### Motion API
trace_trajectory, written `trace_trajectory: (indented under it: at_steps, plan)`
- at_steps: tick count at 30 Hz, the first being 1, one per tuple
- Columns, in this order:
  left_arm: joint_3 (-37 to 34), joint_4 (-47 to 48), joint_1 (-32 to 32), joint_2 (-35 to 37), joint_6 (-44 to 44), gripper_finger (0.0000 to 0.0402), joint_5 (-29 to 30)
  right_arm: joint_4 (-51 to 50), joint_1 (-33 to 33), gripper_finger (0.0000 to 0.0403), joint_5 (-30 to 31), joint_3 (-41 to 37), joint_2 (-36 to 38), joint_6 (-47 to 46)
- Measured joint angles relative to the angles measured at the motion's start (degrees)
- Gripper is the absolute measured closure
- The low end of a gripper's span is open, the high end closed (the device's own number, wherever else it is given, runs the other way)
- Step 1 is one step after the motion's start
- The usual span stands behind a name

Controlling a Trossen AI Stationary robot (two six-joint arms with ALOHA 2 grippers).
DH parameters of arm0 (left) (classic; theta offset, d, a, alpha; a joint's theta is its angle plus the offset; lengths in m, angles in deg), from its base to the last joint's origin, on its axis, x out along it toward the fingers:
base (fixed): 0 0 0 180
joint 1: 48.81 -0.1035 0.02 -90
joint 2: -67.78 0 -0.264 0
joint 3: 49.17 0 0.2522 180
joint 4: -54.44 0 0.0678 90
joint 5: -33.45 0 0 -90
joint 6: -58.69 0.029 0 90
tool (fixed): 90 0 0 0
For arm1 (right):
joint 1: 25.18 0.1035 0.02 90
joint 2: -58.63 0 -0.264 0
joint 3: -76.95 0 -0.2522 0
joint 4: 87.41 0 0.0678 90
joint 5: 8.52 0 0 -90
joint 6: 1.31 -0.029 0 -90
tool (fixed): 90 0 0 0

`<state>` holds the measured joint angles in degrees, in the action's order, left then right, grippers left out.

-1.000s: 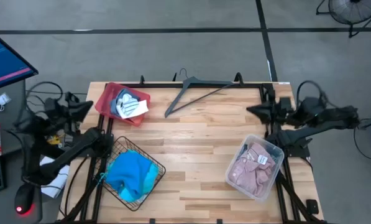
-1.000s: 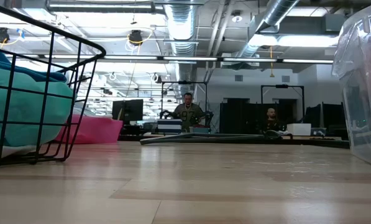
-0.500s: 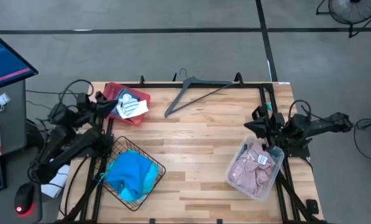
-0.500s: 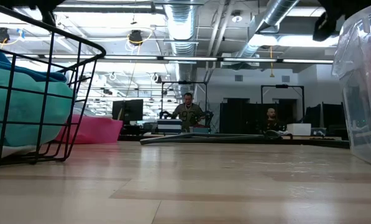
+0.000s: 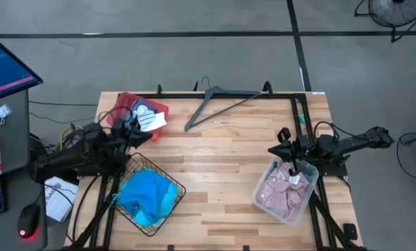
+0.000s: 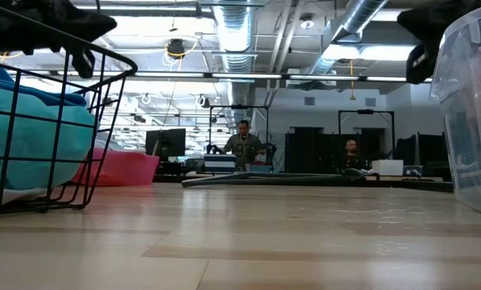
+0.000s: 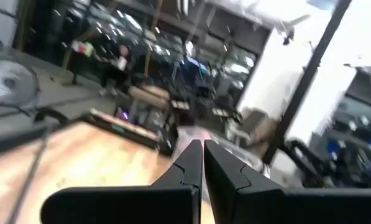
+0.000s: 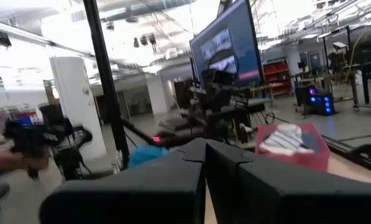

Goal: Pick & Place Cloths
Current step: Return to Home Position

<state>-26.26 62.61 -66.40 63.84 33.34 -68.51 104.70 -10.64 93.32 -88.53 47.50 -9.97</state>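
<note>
Left fingers (image 7: 186, 167): clenched, empty, beside socks (image 5: 146, 118), frame's upper left
Right fingers (image 8: 185, 163): clenched, empty, by pink cloth (image 5: 283, 192), lower right

The left hand (image 7: 202, 147), fingers (image 7: 225, 179) touching, points across the wooden table (image 7: 73, 146) (blurred room beyond).

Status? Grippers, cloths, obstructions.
Left gripper shut by red plastic bin holding socks; right gripper shut by clear plastic box of pink cloths. Turquoise cloth in black wire basket. Grey hanger lies apart.

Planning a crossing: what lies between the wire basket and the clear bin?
Bare tabletop only, from wire basket to clear bin, seen in the high view.
</note>
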Motion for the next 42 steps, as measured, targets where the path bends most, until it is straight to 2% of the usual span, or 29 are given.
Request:
trace_trajectory:
  at_steps: [4, 11, 17, 27, 31, 35, 42]
  plan:
    - [-0.79, 0.6, 3.31, -0.08, 0.97, 0.0401, -0.37, -1.24, 0.0, 0.0402, -0.04, -0.3, -0.04, 1.62]
    - [-0.71, 0.35, 3.74, 1.92, -1.21, 0.0401, -7.01, -0.53, -1.34, 0.0403, -0.78, -0.33, 2.08, 9.77]
    - [-1.59, 0.27, 3.74, 1.55, 5.43, 0.0401, 0.08, -5.84, -3.44, 0.0403, -4.5, -0.35, 5.64, 8.82]
    - [-8.84, 0.76, 3.73, 1.34, 3.97, 0.0401, 8.64, -8.75, -4.26, 0.0403, -4.52, -0.37, 8.21, 6.65]
    - [-8.82, 0.32, 3.72, 0.07, 4.38, 0.0401, 9.04, -9.22, -4.09, 0.0403, -4.44, -0.37, 8.2, 6.45]
    - [-8.82, 0.09, 3.72, -0.9, 4.06, 0.0401, 9.03, -9.79, -4.25, 0.0403, -1.26, -0.39, 8.22, 3.66]
    - [-8.82, -0.12, 3.69, -2.28, 4.05, 0.0402, 9.02, -10.45, -4.2, 0.0403, -1.29, -0.39, 8.2, 3.64]
